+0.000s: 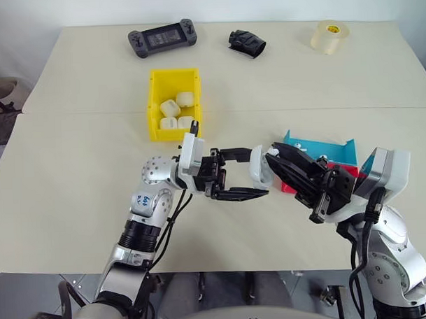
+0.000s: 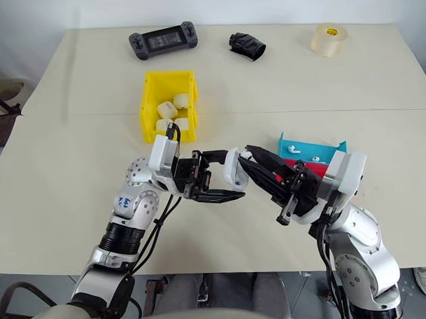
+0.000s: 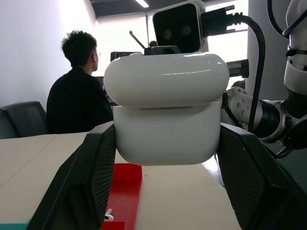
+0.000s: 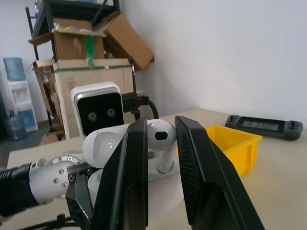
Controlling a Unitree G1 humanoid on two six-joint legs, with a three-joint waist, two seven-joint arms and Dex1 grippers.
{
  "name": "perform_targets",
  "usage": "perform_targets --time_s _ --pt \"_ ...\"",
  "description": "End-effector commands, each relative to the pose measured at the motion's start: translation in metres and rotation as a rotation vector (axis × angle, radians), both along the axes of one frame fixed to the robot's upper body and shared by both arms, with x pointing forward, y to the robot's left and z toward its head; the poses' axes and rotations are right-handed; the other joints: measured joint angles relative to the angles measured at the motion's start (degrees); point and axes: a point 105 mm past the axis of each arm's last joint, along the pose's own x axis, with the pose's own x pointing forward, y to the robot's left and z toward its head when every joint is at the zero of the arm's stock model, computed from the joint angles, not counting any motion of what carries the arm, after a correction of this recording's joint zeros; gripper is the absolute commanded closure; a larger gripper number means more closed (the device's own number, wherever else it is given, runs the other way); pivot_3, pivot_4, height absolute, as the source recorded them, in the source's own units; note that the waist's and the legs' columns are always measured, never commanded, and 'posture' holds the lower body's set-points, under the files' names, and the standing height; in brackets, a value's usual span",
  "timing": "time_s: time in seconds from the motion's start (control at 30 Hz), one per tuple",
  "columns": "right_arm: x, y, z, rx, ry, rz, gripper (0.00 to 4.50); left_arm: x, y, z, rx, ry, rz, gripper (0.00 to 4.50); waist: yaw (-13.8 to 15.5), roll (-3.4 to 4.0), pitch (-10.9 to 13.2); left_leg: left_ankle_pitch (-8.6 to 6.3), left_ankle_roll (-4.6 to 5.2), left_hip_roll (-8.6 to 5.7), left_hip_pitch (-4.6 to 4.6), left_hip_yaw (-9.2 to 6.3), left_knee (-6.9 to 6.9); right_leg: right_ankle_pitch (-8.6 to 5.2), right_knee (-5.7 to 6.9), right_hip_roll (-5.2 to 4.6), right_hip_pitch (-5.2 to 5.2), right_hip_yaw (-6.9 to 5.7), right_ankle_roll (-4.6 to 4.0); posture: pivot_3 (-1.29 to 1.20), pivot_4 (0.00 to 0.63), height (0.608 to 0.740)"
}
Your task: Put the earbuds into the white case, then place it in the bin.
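Observation:
My left gripper (image 1: 261, 172) is shut on the white case (image 1: 258, 163), holding it above the table in front of me. In the left wrist view the case (image 3: 165, 139) sits squarely between the two black fingers (image 3: 91, 182). My right gripper (image 1: 274, 157) comes in from the right and is shut on one of the earbuds (image 4: 160, 136). Its stem points down into the case (image 4: 156, 170), whose lid (image 4: 100, 141) looks raised. Two more earbuds (image 2: 291, 149) lie in the teal tray (image 2: 318, 150). The yellow bin (image 1: 155, 98) stands beyond, with several white cases inside.
A red tray (image 1: 346, 170) lies beside the teal one under my right arm. Along the far edge are a game controller (image 1: 162, 39), a black object (image 1: 247, 42) and a tape roll (image 1: 331, 36). A seated person (image 3: 76, 91) is past the table.

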Motion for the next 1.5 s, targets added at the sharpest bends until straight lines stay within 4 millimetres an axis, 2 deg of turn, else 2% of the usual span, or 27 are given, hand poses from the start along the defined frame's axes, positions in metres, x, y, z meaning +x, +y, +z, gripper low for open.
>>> perform_targets --time_s 0.03,0.3,0.47,0.73,1.2,1.37,1.5 --pt "-0.004 0.0 -0.013 -0.053 0.032 0.027 4.02 0.004 0.006 0.026 -0.091 -0.064 0.039 1.72 0.0 0.0 0.0 0.0 0.0 0.0 0.0 0.0 0.0 0.0 -0.01 0.0 0.01 0.0 0.0 0.0 0.15 0.74" --pt "-0.009 -0.004 -0.025 -0.112 0.032 0.043 4.02 0.004 0.006 0.028 -0.09 -0.069 0.043 1.72 0.0 -0.01 0.0 0.0 0.0 0.0 0.0 -0.01 0.0 0.0 -0.02 -0.01 0.02 -0.01 0.0 0.0 0.15 0.74" --pt "-0.006 -0.002 -0.022 -0.111 0.005 0.038 4.02 0.003 0.005 0.027 -0.088 -0.07 0.041 1.72 0.0 -0.01 0.0 0.0 0.0 0.02 0.01 0.0 0.0 0.0 -0.02 0.0 0.02 -0.02 0.0 0.0 0.15 0.74" --pt "0.01 0.003 -0.006 -0.069 -0.073 0.002 4.02 0.0 0.006 0.027 -0.084 -0.069 0.032 1.72 0.1 -0.01 0.0 0.0 0.0 0.08 0.0 -0.02 0.0 0.0 -0.03 -0.02 0.02 -0.03 0.0 0.0 0.15 0.74" --pt "0.014 0.005 -0.003 -0.061 -0.082 0.014 4.02 -0.005 0.006 0.021 -0.046 -0.059 -0.009 1.72 0.0 -0.01 0.0 0.0 0.0 0.05 0.0 -0.01 0.0 0.0 -0.02 -0.02 0.02 -0.03 0.0 0.0 0.15 0.74" --pt "0.015 0.006 -0.006 -0.082 -0.061 0.027 4.02 -0.005 0.006 0.02 -0.051 -0.068 -0.004 1.72 0.0 -0.01 0.0 0.0 0.0 0.05 0.0 -0.02 0.0 0.0 -0.03 -0.01 0.02 -0.04 0.0 0.0 0.15 0.74" --pt "0.016 0.007 -0.017 -0.117 0.019 0.052 4.02 -0.003 0.006 0.023 -0.069 -0.068 0.013 1.72 0.0 -0.01 0.0 0.0 0.0 0.05 0.0 -0.02 0.0 0.0 -0.03 -0.01 0.02 -0.04 0.0 0.0 0.15 0.74"
